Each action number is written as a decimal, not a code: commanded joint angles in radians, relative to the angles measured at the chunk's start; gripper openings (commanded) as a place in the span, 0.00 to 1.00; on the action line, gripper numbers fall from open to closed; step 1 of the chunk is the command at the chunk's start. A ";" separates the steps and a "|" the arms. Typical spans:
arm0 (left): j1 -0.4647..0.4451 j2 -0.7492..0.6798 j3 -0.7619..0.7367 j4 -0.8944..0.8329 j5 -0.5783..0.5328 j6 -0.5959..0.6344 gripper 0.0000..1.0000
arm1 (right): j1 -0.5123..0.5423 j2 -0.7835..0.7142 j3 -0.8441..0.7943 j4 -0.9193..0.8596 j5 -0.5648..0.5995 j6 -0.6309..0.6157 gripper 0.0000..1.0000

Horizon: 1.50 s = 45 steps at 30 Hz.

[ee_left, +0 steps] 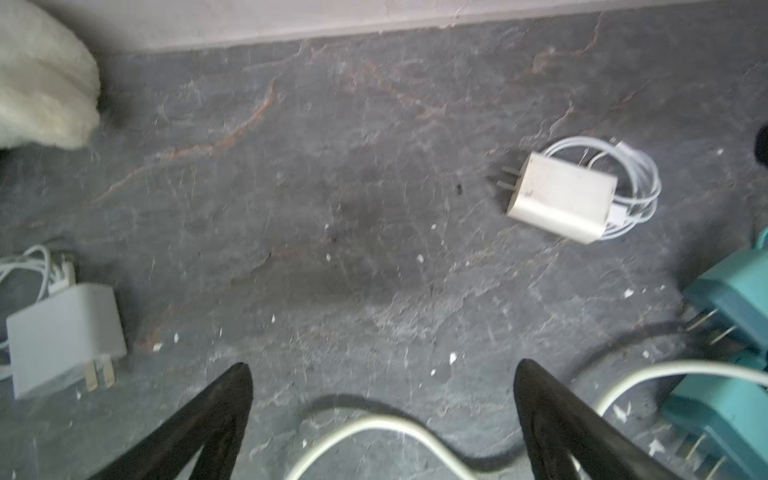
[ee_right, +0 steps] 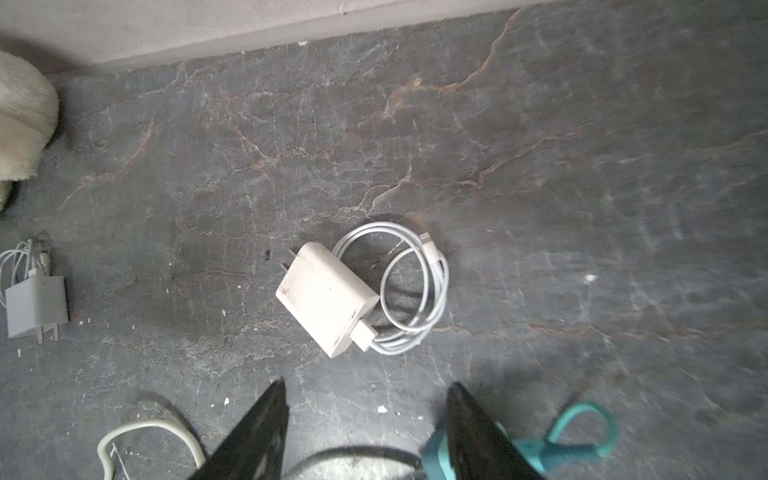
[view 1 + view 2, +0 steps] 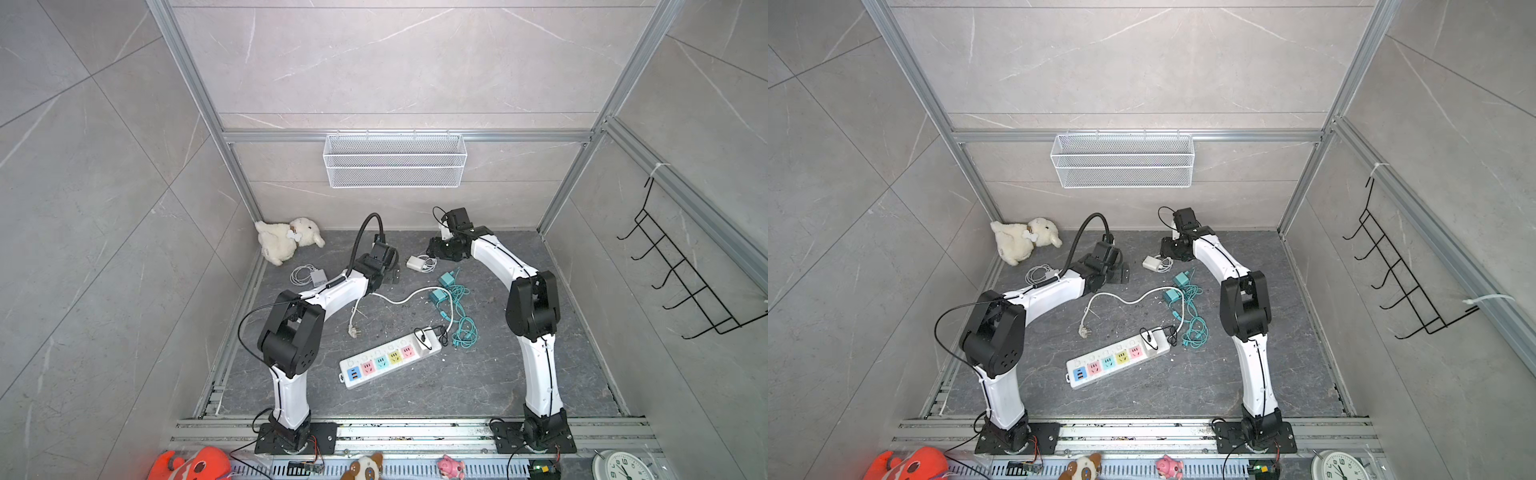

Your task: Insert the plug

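A white power strip [image 3: 388, 361] [image 3: 1117, 361] with coloured sockets lies at the front middle of the dark floor. A white charger plug [image 3: 415, 262] [image 3: 1150, 262] [image 2: 326, 299] with a coiled white cable lies near the back, also in the left wrist view [image 1: 561, 197]. My right gripper [image 3: 434, 249] [image 2: 368, 384] hovers just right of it, open, with bare floor between its fingers. To the charger's left, my left gripper [image 3: 392, 274] [image 1: 382, 370] stands wide open over the strip's white cord [image 1: 374, 428], holding nothing.
Two teal chargers [image 3: 442, 287] [image 1: 735, 299] with tangled teal cable lie right of centre. A grey-white charger [image 3: 318, 276] [image 2: 36, 305] sits at the left, and a plush toy [image 3: 286, 239] fills the back left corner. The strip's own plug [image 3: 353, 331] lies loose. A wire basket [image 3: 395, 160] hangs on the back wall.
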 commanded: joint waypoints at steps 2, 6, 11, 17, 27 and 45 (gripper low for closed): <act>-0.002 -0.174 -0.118 0.000 -0.032 -0.049 1.00 | 0.007 0.075 0.075 0.020 -0.076 0.033 0.61; -0.002 -0.249 -0.190 -0.025 -0.018 -0.024 1.00 | 0.008 0.122 0.092 0.031 -0.100 0.087 0.61; -0.002 -0.325 -0.268 -0.015 -0.019 0.004 1.00 | 0.017 0.165 0.111 0.054 -0.133 0.132 0.60; -0.002 -0.381 -0.330 0.013 -0.017 0.038 1.00 | 0.046 0.237 0.236 -0.022 -0.147 0.122 0.60; 0.000 -0.404 -0.414 0.136 -0.006 0.093 1.00 | 0.140 0.313 0.392 -0.232 -0.148 0.081 0.60; 0.018 -0.348 -0.411 0.205 0.073 0.238 1.00 | 0.187 0.117 0.123 -0.013 -0.116 0.089 0.59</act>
